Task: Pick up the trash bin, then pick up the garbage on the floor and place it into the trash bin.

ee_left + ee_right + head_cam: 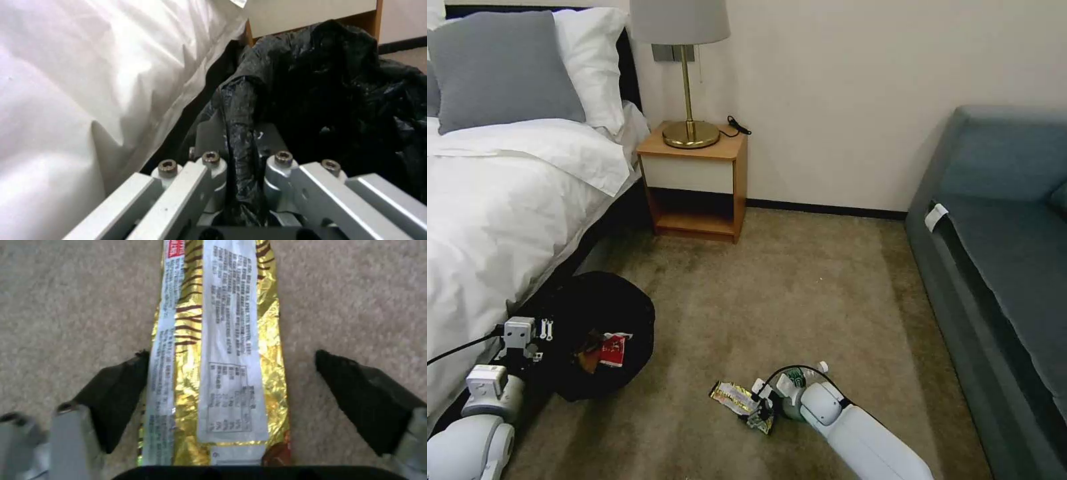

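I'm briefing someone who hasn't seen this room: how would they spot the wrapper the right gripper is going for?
On the carpet between bed and sofa, find the right gripper, low and open. The snack wrapper lies flat between its fingers: long, shiny gold with dark stripes and white print panels, unlike the clear bottle beside it.

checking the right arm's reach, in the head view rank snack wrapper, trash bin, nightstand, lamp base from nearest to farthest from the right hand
1. Snack wrapper: on the carpet, between the open fingers of the right hand.
2. Trash bin: beside the bed, held by the left hand.
3. Nightstand: against the far wall.
4. Lamp base: on top of the nightstand, farther back.
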{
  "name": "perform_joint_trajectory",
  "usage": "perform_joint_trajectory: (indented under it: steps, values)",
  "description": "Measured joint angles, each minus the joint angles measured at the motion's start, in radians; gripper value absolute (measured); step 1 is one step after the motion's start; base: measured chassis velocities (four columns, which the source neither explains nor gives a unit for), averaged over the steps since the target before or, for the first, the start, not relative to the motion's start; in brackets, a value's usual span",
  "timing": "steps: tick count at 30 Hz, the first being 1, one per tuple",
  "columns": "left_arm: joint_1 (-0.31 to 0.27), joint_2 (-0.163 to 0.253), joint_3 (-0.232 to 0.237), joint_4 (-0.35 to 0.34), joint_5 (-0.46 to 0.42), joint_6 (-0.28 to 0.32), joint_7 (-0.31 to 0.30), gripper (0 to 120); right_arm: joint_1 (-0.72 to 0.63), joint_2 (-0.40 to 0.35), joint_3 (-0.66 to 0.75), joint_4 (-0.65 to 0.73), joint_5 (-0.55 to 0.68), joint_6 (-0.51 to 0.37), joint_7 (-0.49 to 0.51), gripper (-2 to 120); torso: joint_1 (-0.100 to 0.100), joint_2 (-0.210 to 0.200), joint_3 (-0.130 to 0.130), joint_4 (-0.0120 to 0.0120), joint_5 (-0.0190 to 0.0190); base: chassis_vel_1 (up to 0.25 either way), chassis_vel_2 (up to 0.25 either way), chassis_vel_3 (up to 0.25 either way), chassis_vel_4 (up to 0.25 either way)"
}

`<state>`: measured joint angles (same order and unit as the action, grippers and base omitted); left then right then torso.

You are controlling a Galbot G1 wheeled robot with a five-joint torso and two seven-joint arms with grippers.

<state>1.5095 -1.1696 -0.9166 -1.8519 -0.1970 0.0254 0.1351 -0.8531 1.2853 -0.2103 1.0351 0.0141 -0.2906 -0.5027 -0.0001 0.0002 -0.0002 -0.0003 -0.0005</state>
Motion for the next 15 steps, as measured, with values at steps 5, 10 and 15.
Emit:
perform_joint_trajectory:
  steps: [5,10,15]
  values:
    - [-0.002,0.002,0.0,0.007,-0.002,-0.006,0.001,5,0.002,0.002,0.008,-0.013,-0.01,0.008,-0.007,76,0.0,0.0,0.0,-0.0002,0.0003,0.0,0.0,0.0,0.0]
    - [-0.005,0.003,0.002,0.014,-0.004,-0.009,0.002,5,-0.003,0.002,0.016,-0.021,-0.022,0.015,-0.015,64,0.0,0.0,0.0,-0.0002,0.0004,0.0,0.0,0.0,0.0]
    - [-0.006,0.004,0.003,0.018,-0.004,-0.016,0.003,5,-0.007,0.002,0.021,-0.024,-0.03,0.018,-0.022,51,0.0,0.0,0.0,0.0001,0.0004,0.0,0.0,0.0,0.0]
